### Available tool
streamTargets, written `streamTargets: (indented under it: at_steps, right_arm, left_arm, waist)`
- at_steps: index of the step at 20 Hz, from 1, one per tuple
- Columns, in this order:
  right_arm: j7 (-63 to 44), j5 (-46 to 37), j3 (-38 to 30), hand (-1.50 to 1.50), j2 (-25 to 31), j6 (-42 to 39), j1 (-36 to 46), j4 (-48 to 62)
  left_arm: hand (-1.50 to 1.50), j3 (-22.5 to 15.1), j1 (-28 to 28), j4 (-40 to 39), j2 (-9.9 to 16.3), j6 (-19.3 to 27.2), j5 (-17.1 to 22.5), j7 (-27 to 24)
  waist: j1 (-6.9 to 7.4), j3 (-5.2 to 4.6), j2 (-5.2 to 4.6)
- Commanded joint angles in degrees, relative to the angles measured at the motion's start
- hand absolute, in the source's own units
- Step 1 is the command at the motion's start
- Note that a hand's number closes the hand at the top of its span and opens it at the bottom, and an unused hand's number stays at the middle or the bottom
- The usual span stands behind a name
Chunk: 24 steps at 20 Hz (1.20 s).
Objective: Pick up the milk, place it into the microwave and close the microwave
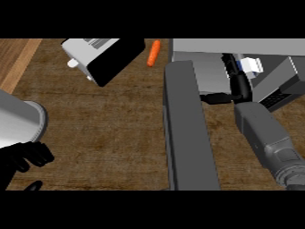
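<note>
The microwave (300,76) stands at the upper right with its door (189,129) swung open toward me as a long dark grey slab. The milk (252,64), a small white carton with a blue mark, is inside the microwave's opening. My right hand (240,85) reaches into the cavity from the lower right, its black fingers open over the carton and hiding much of it. My left hand (19,161) rests at the lower left edge, fingers relaxed, holding nothing.
A white appliance with a black face (105,58) sits at the top left. An orange carrot (153,53) lies between it and the microwave. The brown wooden counter (108,129) spreads left of the open door.
</note>
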<state>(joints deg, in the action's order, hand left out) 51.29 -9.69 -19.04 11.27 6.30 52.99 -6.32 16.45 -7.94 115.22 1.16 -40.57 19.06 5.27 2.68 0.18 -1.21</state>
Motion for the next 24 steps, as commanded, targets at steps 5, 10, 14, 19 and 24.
streamTargets:
  at_steps: [5, 10, 14, 19, 24]
  right_arm:
    - [6.19, 2.09, -0.55, -1.5, -2.75, -10.01, -9.2, -1.77]
    - [8.39, 1.46, 1.81, -1.5, -1.55, -12.8, -16.27, -5.91]
    - [7.43, 1.55, 3.57, -1.5, -3.9, -11.07, -20.36, -10.63]
    - [6.69, 3.11, 4.36, -1.5, -1.52, -15.26, -29.54, -17.61]
    - [5.22, 4.63, 5.85, -1.5, -1.17, -16.24, -38.78, -29.09]
  left_arm:
    - [1.5, -7.59, -0.66, 1.38, -1.13, 3.79, -0.77, 3.24]
    - [1.5, -15.17, -0.35, 1.33, -1.15, 7.93, -4.19, 4.39]
    - [1.5, -17.24, 1.58, -3.2, -1.14, 5.53, -9.0, -0.07]
    - [1.5, -26.93, 7.9, -5.44, -1.15, 17.58, -14.44, 0.27]
    - [1.5, -30.3, 9.93, -10.29, -1.15, 14.55, -21.72, -4.19]
  waist:
    - [-1.62, -0.1, 0.81]
    - [-2.78, -0.17, 1.29]
    - [-2.97, -0.21, 1.34]
    - [-4.27, -0.26, 1.6]
    - [-4.2, -0.29, 1.6]
